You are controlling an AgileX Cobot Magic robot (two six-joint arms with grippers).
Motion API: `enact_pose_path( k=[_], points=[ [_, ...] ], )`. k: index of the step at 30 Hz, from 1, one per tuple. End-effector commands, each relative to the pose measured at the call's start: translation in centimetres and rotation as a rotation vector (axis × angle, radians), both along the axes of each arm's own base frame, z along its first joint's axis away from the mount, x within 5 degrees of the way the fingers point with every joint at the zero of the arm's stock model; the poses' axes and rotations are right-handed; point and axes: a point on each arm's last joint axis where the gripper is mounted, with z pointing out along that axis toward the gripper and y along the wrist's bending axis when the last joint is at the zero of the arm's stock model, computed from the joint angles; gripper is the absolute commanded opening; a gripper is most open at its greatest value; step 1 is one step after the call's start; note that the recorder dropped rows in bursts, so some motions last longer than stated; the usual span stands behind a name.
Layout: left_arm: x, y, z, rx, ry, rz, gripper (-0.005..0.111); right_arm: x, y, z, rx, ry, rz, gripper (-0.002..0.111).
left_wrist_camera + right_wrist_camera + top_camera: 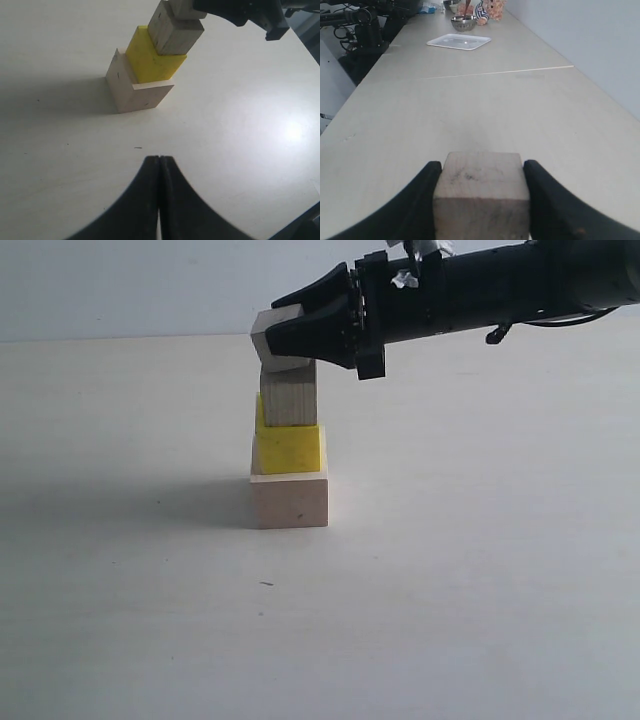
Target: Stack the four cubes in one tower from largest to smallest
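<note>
On the pale table stands the tower. At the bottom is the large pale wooden cube, flat on the surface. On it sits the yellow cube, turned a little against the cube below it. On the yellow cube stands the lower small wooden cube, upright, with a greyish grainy face.

The right gripper reaches in from the right side of the exterior view, at the height of the top of the tower. It holds the upper small wooden cube between its two black fingers, one pressed on each side, so the jaws stand about half apart around it. This cube is tilted, not level. Its lower corner is at the top of the lower small wooden cube and seems to touch it, but I cannot tell if it really rests there.

The left gripper is high over the table, near the tower but apart from it, with its jaws fully closed and nothing between them.

Far behind on the table lie a white tray and a metal bowl
</note>
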Motion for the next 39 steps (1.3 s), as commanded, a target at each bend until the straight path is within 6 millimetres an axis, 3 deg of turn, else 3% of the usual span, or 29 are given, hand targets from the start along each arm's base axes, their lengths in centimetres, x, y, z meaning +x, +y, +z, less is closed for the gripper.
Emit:
enact_pose_path(
  k=[1, 9, 20, 28, 34, 39],
  points=[
    [0.0, 0.0, 0.1, -0.010, -0.008, 0.004, 0.000, 0.1, -0.2, 0.2, 0.017, 0.008, -0.005, 0.000],
    [0.0, 0.0, 0.1, -0.008, -0.009, 0.004, 0.000, 0.2, -0.2, 0.2, 0.019, 0.011, -0.007, 0.004],
    [0.0, 0.0, 0.1, -0.008, -0.009, 0.004, 0.000, 0.1, -0.2, 0.2, 0.016, 0.010, -0.005, 0.042],
    [0.0, 0.0, 0.1, -0.008, -0.009, 0.004, 0.000, 0.1, -0.2, 0.2, 0.016, 0.012, -0.005, 0.063],
    [0.0, 0.0, 0.1, -0.008, -0.009, 0.004, 0.000, 0.2, -0.1, 0.2, 0.020, 0.013, -0.008, 0.065],
    [0.0, 0.0, 0.1, -0.008, -0.009, 0.004, 0.000, -0.2, -0.2, 1.4, 0.026, 0.002, -0.009, 0.065]
  ],
)
